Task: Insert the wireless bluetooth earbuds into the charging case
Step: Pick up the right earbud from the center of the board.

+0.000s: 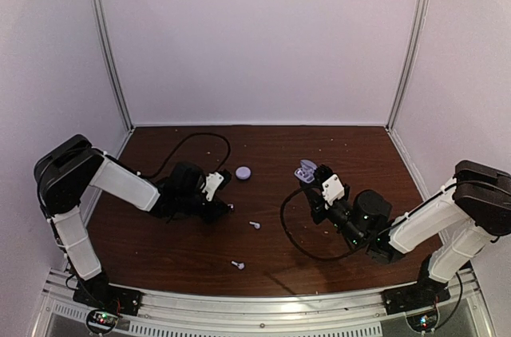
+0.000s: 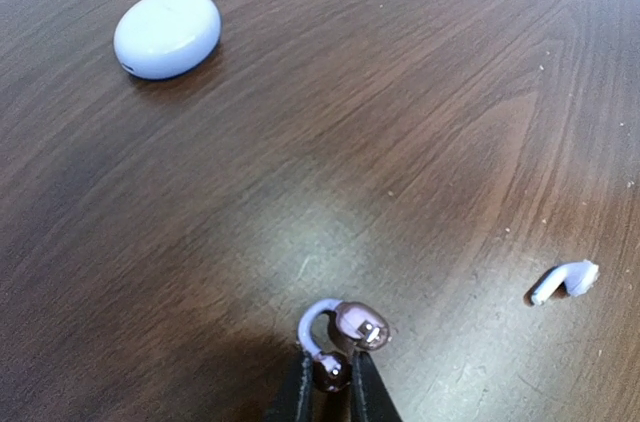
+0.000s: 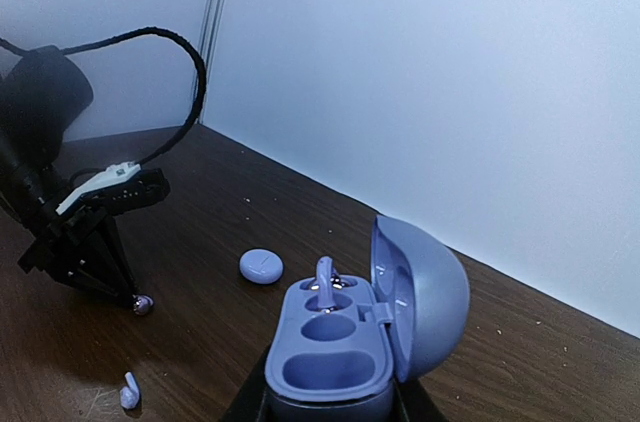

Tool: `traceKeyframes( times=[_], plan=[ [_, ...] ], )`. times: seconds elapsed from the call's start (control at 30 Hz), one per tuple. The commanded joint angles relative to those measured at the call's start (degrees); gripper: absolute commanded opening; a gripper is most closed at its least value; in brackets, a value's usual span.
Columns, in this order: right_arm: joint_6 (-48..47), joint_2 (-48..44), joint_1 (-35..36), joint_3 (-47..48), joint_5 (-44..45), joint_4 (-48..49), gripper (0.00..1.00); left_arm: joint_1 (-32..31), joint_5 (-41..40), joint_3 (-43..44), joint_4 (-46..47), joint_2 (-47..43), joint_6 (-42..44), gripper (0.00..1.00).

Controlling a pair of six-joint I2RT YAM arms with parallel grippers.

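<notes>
My left gripper [image 2: 332,370] is shut on the lower shiny bead of a lilac clip-shaped earbud [image 2: 345,327], low over the table; from above it sits left of centre [image 1: 229,208]. My right gripper [image 3: 330,408] is shut on the base of the lilac charging case [image 3: 330,357], whose lid [image 3: 425,292] stands open. One clip earbud [image 3: 325,287] sits upright in the case's far slot; the near slot is empty. Two small whitish stemmed earbuds lie on the table, one [image 1: 255,225] to the right of my left gripper and the other [image 1: 238,264] nearer the front edge.
A second round lilac case [image 1: 243,172], shut, lies on the dark wooden table [image 1: 160,241] between the two grippers, toward the back. Black cables [image 1: 295,241] loop behind the left arm [image 1: 200,139] and in front of the right arm. White walls enclose three sides.
</notes>
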Motion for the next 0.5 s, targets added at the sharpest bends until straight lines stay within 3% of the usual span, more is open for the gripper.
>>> traceKeyframes(
  times=[0.0, 0.47],
  plan=[
    [0.7, -0.6, -0.3, -0.2, -0.2, 0.9, 0.00, -0.2, -3.6, 1.9, -3.9, 0.5, 1.4, 0.08],
    [0.8, -0.4, -0.3, -0.1, -0.9, 0.7, 0.00, -1.0, -0.4, -0.7, -1.6, -7.6, 2.7, 0.03]
  ],
)
